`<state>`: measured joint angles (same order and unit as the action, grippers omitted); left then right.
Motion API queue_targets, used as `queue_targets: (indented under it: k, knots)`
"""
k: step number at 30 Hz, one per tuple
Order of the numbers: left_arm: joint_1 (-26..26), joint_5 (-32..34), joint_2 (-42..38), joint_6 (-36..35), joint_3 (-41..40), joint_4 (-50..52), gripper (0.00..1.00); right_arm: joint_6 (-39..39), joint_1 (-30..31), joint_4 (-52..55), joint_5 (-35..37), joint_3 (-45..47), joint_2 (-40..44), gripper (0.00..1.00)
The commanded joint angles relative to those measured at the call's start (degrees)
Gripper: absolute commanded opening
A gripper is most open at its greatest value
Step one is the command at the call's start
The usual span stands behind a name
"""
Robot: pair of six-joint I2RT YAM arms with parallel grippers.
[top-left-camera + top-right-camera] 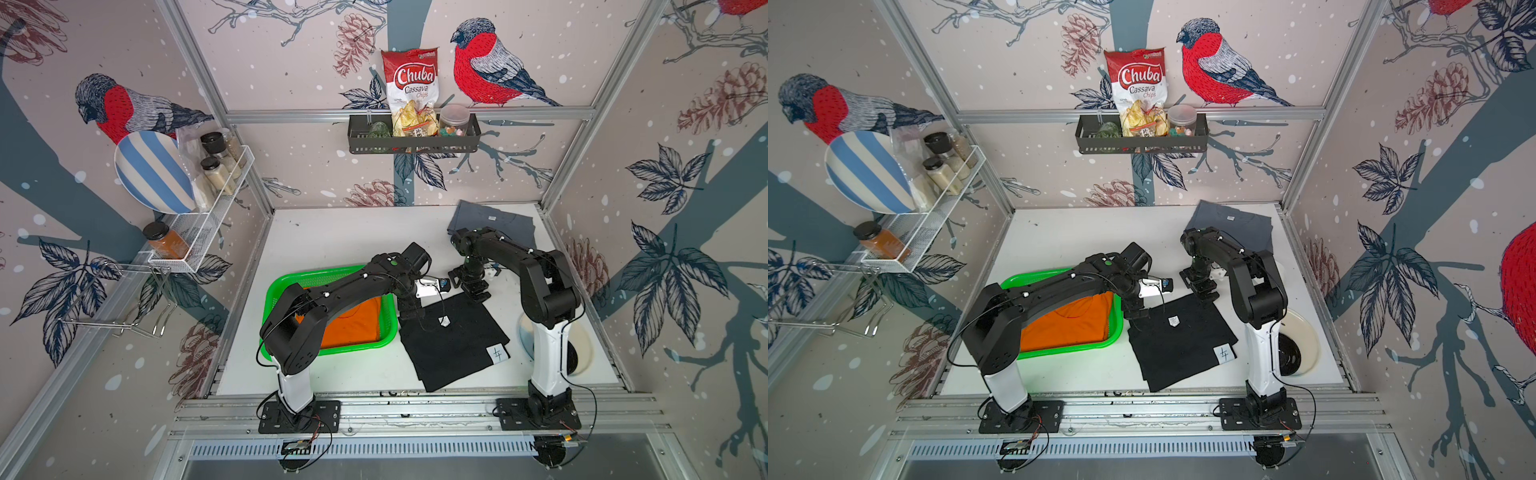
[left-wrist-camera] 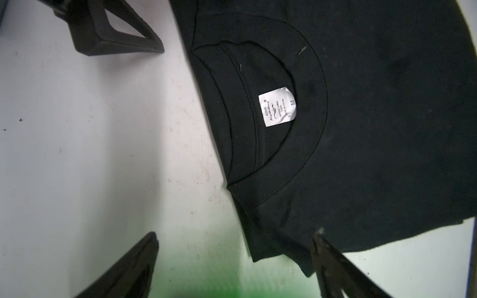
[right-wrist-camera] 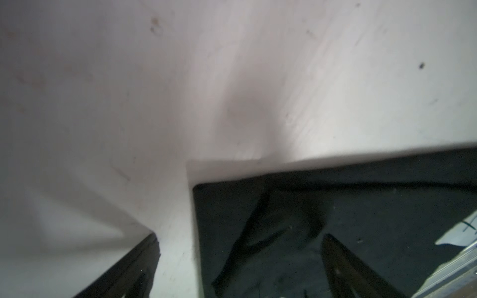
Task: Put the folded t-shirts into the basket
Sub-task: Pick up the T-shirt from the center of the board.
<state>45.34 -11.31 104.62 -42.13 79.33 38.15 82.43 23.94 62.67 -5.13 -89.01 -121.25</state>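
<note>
A black folded t-shirt (image 1: 449,340) (image 1: 1179,345) with a white neck label lies flat on the table, to the right of the green basket (image 1: 353,347) (image 1: 1071,350). An orange t-shirt (image 1: 353,324) (image 1: 1067,324) lies inside the basket. A grey t-shirt (image 1: 490,220) (image 1: 1229,220) rests at the far right corner. My left gripper (image 1: 409,311) (image 2: 235,240) is open and straddles the black shirt's (image 2: 361,129) far left corner. My right gripper (image 1: 476,291) (image 3: 240,237) is open over the far right corner of that shirt (image 3: 361,219). Neither holds cloth.
A pale plate with a black bowl (image 1: 579,361) sits by the right arm's base. A white mesh rack (image 1: 208,232) with jars hangs on the left wall. A black shelf (image 1: 415,143) with a chips bag hangs on the back wall.
</note>
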Motion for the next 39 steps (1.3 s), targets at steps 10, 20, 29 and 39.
queue_targets:
  k: [10, 20, 29, 39]
  knots:
    - [0.5, 4.5, 8.9, 4.3, 5.3, 1.0, 0.91, -1.7, -1.2, 1.9, -1.0, 1.2, -5.4, 0.44]
    - [0.6, 3.4, 11.3, 3.9, 7.7, 6.5, 0.91, -4.0, -1.9, 1.9, -1.4, 1.4, -5.7, 0.05]
    - [-0.2, -3.1, 13.2, 3.0, 9.0, 13.1, 0.92, -6.1, -3.2, 0.3, -3.4, 1.9, -1.0, 0.00]
    - [-0.7, -5.4, 13.6, -1.1, 7.3, 11.1, 0.90, -7.5, -3.4, -3.8, -4.3, 6.5, 10.7, 0.00]
